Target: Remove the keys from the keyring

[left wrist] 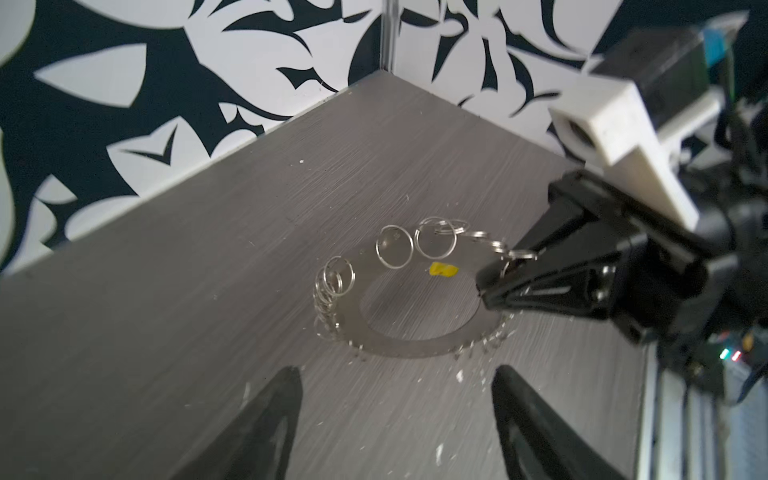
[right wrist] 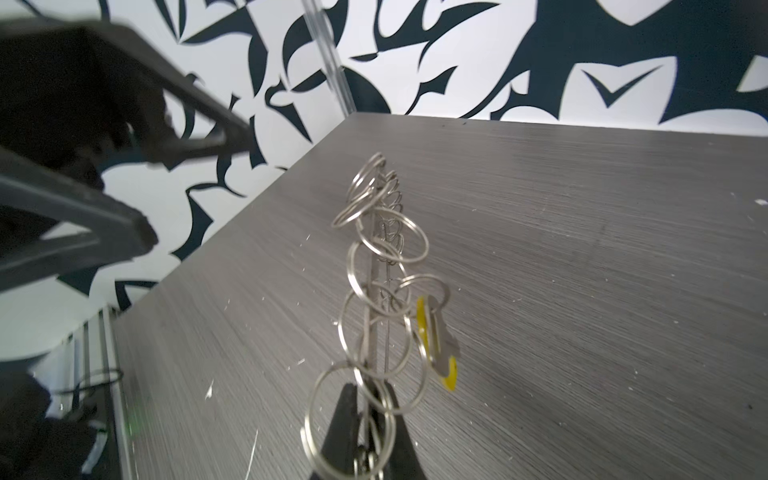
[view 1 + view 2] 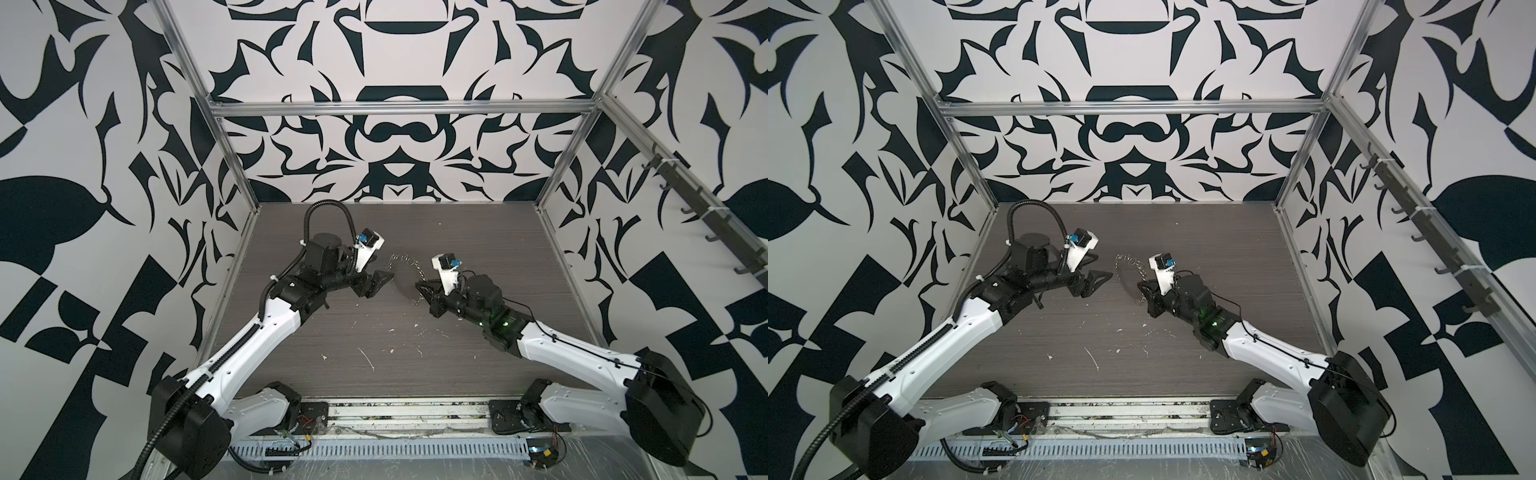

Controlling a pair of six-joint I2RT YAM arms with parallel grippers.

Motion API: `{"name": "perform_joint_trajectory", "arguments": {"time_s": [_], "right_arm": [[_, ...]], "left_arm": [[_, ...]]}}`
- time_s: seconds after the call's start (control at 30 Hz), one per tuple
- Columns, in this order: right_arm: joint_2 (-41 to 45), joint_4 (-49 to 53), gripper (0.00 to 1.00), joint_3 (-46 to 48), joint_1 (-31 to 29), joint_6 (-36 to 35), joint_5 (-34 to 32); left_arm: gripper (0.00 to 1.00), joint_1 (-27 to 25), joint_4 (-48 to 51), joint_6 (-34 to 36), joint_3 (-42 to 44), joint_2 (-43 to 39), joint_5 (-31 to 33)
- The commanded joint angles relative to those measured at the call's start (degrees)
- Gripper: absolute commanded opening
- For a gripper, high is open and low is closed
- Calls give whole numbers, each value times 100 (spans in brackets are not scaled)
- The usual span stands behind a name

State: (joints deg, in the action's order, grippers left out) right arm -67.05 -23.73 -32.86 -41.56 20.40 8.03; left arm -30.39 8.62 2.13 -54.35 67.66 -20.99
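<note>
Right end effector (image 2: 370,419) is closed on the keyring (image 1: 395,345) rim; the key (image 1: 443,270) is hung beside it, opposite the open left end effector (image 1: 395,370).

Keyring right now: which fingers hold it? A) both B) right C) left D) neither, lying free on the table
B: the right gripper has its fingers shut on the rim of the keyring, while the left gripper stands open, apart from it.
</note>
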Motion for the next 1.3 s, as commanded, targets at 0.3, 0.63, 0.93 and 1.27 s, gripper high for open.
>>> {"name": "perform_joint_trajectory", "arguments": {"time_s": [0.3,0.63,0.93,1.27], "right_arm": [[-616,-789,0,-414,-719,-208,-1702],[-908,-1179,0,-521,-1150,-1269,-2352],[-1214,-1979,0,-526,-1502,-2400,-3519],[-1722,-2911,0,-639,-1718,-3525,-4920]], "left_arm": [[67,-386,-1065,-3372,-323,1090,299],[66,-421,-947,-3773,-710,1509,201],[67,-417,-217,-4010,-972,1531,394],[67,-415,510,-4151,-1397,1488,564]]}}
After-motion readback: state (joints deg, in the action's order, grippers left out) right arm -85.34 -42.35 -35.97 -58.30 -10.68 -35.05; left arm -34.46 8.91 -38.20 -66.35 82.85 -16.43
